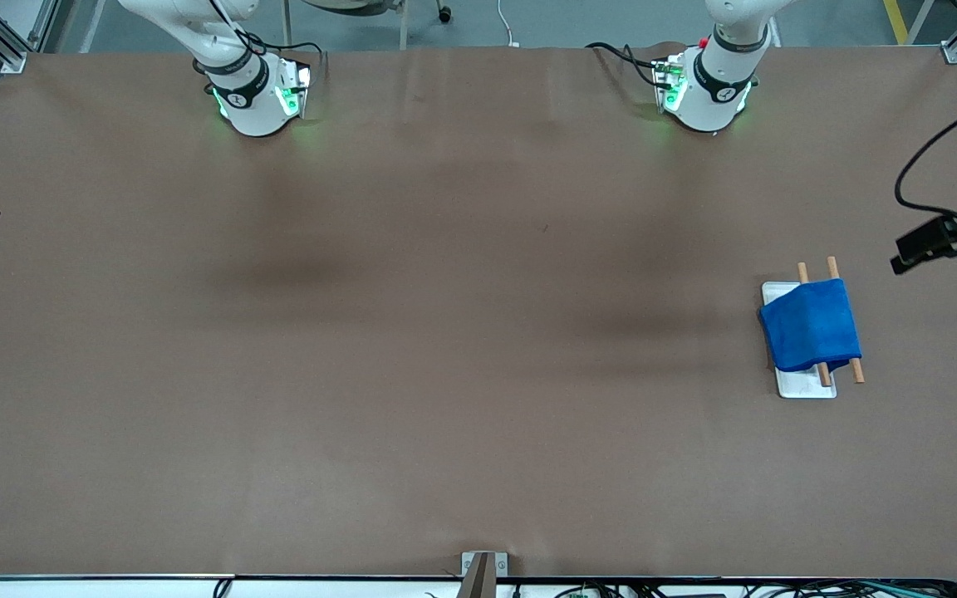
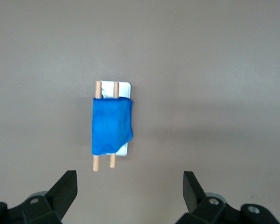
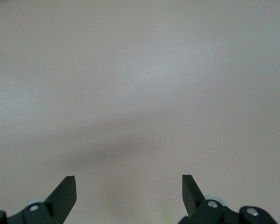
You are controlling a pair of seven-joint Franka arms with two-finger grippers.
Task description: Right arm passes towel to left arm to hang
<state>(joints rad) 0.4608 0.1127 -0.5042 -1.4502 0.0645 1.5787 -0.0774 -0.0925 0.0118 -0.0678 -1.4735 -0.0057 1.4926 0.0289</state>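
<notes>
Front view: the blue towel [image 1: 811, 325] lies draped over two wooden rods [image 1: 856, 370] on a white tray [image 1: 807, 386], toward the left arm's end of the table. Left wrist view: the left gripper [image 2: 129, 189] hangs high over the towel [image 2: 110, 126], jaws apart and empty. Right wrist view: the right gripper [image 3: 129, 189] hangs over the bare brown table [image 3: 140, 84], jaws apart, empty.

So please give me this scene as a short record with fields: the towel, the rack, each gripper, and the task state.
towel: blue towel, draped over both wooden rods, toward the left arm's end of the table
rack: white tray carrying the two rods, partly covered by the towel
left gripper: open, empty, high over the tray and towel
right gripper: open, empty, over bare brown table
task state: towel hangs on the rods, neither gripper touches it
</notes>
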